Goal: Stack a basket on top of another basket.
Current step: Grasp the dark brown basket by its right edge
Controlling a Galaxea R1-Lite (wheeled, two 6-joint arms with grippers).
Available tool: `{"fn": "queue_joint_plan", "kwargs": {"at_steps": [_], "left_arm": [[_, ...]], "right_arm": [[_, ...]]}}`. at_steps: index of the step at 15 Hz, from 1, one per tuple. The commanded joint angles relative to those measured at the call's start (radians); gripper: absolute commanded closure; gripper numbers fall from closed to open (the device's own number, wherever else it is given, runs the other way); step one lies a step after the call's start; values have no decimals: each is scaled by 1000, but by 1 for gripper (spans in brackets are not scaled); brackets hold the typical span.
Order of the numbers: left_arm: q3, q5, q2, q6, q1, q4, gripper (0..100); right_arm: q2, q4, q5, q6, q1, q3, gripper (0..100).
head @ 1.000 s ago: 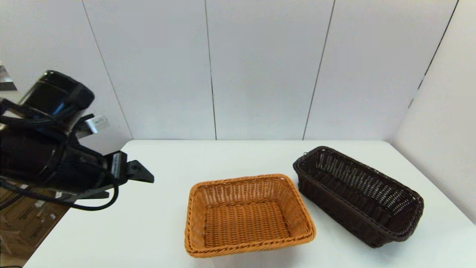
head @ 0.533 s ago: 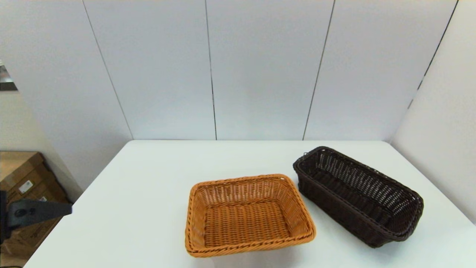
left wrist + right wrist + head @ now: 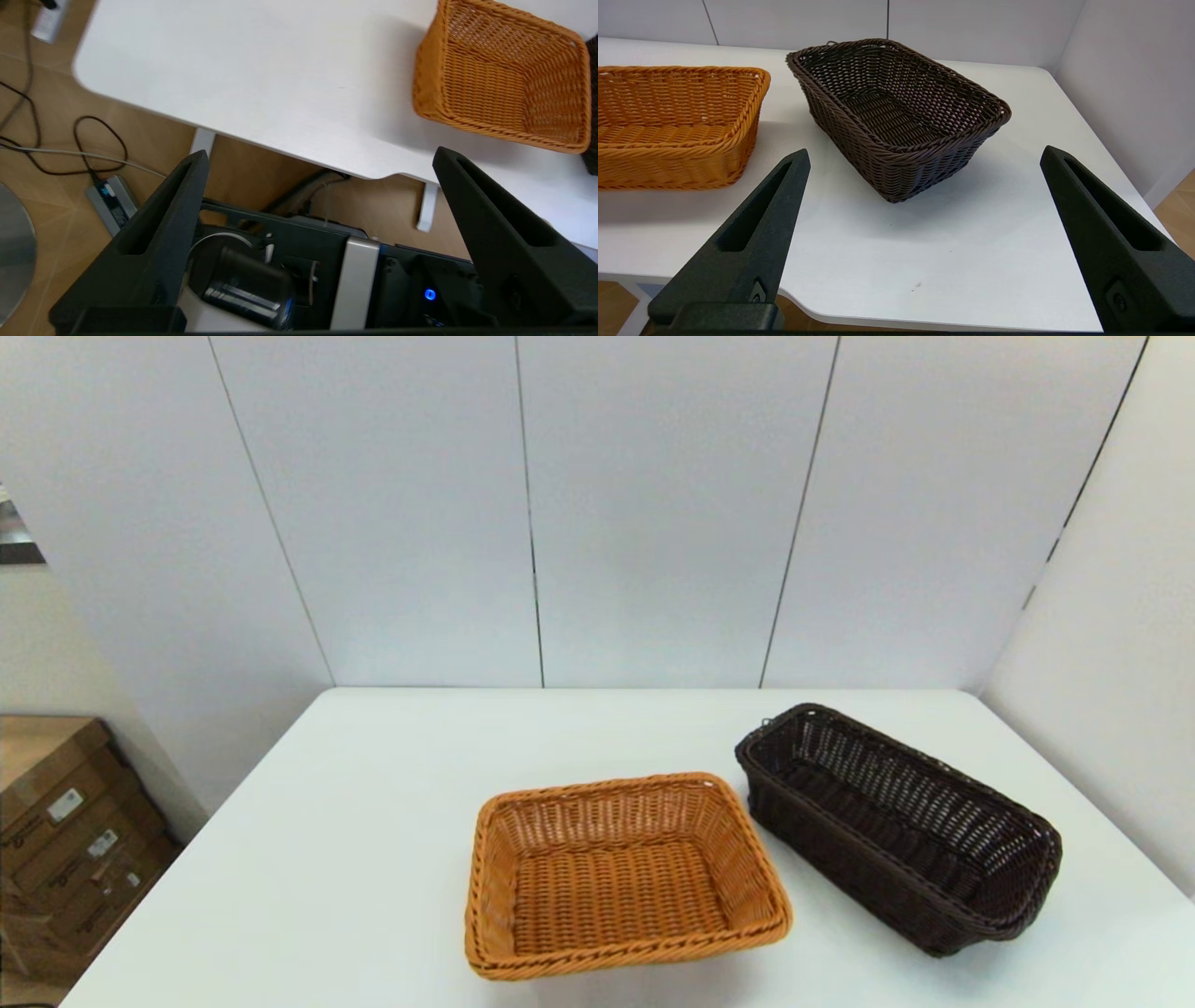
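Change: my left end effector (image 3: pixel 320 156) has dropped out of the head view; it hangs spread above and beyond the surface (image 3: pixel 373 821) edge.
Right end effector (image 3: pixel 924 156): spread, empty, facing the dark basket (image 3: pixel 901 826).
Baskets: dark one just beside the orange basket (image 3: pixel 621 873), unstacked.
Meaning: I judge the right arm will do the pickup.

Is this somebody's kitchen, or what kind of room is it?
Probably not a kitchen, more likely a lab or test room: a bare white table boxed in by plain panel walls, cardboard boxes beside it, and loose cables on the wooden floor.
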Motion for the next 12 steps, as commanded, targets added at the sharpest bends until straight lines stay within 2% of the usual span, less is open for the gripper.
{"fn": "queue_joint_plan", "kwargs": {"at_steps": [1, 4, 12], "left_arm": [[63, -59, -208, 133, 162, 30, 0], [100, -160, -309, 218, 260, 53, 0], [153, -172, -404, 228, 238, 50, 0]], "right_arm": [[0, 0, 0, -1, 0, 0, 0], [0, 0, -3, 2, 0, 1, 0], [0, -2, -6, 5, 0, 1, 0]]}}
